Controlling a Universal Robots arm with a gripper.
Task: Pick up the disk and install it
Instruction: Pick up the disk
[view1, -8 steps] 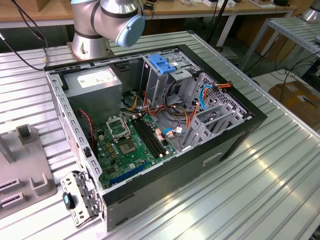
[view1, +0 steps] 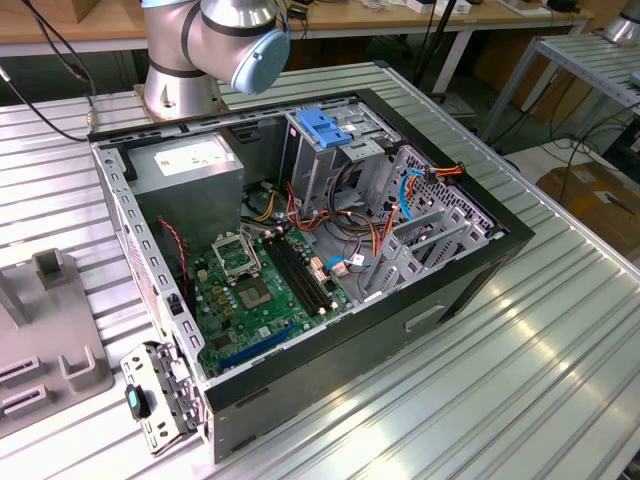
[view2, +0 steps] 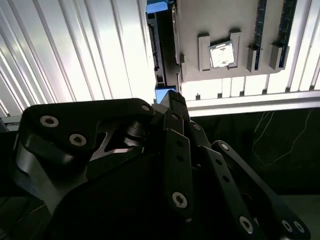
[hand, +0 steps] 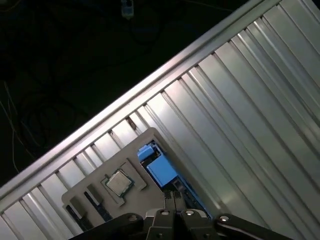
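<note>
The disk (hand: 159, 169) stands on its edge in a grey fixture plate (hand: 145, 140) on the ribbed metal table, its bright blue carrier rail facing the camera. In the second wrist view the disk (view2: 156, 40) appears edge-on as a dark slab with blue ends. My gripper (hand: 175, 199) hangs directly over the disk's near end, its two fingers pressed together. In the second wrist view the gripper (view2: 172, 99) meets the blue end of the rail. I cannot tell whether the tips touch the disk.
The fixture plate (view2: 200, 20) also holds a processor chip (view2: 221, 54) and memory sticks (view2: 260, 30). The table edge (hand: 150, 85) runs close by, with dark floor beyond. In the exterior view an open computer case (view1: 470, 270) lies on the table with a blue-latched drive cage (view1: 325, 125).
</note>
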